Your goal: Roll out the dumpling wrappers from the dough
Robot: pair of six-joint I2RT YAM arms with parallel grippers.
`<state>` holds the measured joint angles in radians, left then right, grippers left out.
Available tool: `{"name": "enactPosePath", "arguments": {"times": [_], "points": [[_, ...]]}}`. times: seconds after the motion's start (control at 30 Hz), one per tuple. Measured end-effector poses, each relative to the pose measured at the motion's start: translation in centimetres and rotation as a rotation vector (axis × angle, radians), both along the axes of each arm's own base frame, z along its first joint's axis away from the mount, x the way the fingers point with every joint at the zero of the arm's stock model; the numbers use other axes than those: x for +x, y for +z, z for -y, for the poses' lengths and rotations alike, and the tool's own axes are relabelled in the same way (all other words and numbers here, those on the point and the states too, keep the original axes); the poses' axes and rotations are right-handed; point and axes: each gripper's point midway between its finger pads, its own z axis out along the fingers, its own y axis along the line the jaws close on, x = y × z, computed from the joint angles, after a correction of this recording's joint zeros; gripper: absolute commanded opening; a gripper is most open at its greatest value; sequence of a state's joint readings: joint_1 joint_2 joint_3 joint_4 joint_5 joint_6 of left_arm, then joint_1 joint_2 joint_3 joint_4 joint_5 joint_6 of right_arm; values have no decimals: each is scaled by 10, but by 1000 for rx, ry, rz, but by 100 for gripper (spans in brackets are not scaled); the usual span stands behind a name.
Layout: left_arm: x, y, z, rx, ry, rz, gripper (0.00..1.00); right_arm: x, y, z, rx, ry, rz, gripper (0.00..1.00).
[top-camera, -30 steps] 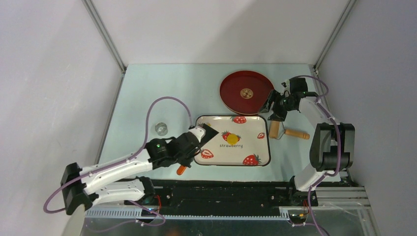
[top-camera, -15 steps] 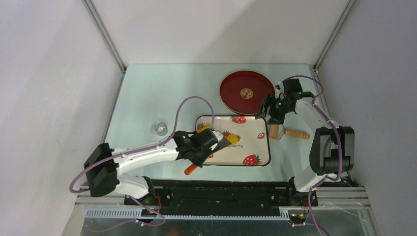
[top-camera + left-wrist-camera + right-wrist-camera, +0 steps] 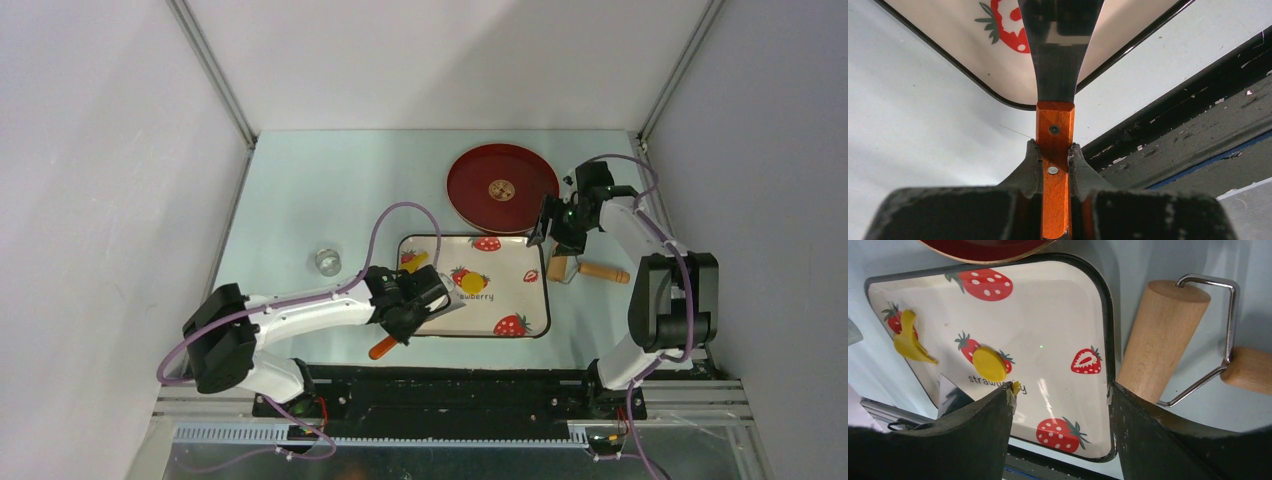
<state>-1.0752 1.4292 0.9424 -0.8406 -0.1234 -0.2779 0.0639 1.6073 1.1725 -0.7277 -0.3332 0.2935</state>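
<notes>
Scraper point(image 3: 1055, 75) first: my left claw point(image 3: 1054, 170) is clamped on its orange handle, one finger point(image 3: 1030, 167) on each side. The dark blade reaches straight out ahead of the claw over the near corner of the strawberry tray point(image 3: 505, 295).

From above, the dumpling wrapper point(image 3: 473, 283), a small flat yellow disc, lies on the tray just past the blade's far edge. I cannot tell whether the steel touches it. The dough scrap point(image 3: 415, 262), a curved yellow piece, sits on the tray beside the left claw, on its far side.

My right claw point(image 3: 1060, 390) stands wide with nothing between the jaws, hanging above the tray's far right corner. A speck of yellow dough point(image 3: 1016, 387) clings to the fingertip on the left of its view. Through its camera the wrapper lies ahead and off to the left, and the scrap further left again. The rolling pin point(image 3: 1160, 335) lies on the table point(image 3: 330, 190) ahead of the other finger, just outside the tray's rim. The red plate point(image 3: 500, 188) sits beyond this claw, near it.
</notes>
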Motion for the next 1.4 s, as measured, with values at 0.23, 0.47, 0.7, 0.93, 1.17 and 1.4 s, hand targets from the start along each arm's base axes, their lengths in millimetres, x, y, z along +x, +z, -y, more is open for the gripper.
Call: {"name": "enactPosePath", "arguments": {"times": [0.23, 0.47, 0.7, 0.93, 1.17, 1.4], "points": [[-1, 5, -2, -7, 2, 6, 0, 30, -3, -11, -37, 27, -9, 71], [4, 41, -1, -146, 37, 77, 0, 109, 21, -62, -66, 113, 110, 54], [6, 58, -6, -223, 101, 115, 0, 153, -15, -101, -89, 174, 77, 24], [7, 56, -16, -232, 165, 131, 0, 132, -58, -102, -133, 202, -61, 12], [9, 61, -20, -261, 198, 153, 0, 110, -74, -101, -139, 230, -127, 6], [8, 56, -22, -252, 199, 148, 0, 92, -74, -103, -158, 282, -121, 0]]}}
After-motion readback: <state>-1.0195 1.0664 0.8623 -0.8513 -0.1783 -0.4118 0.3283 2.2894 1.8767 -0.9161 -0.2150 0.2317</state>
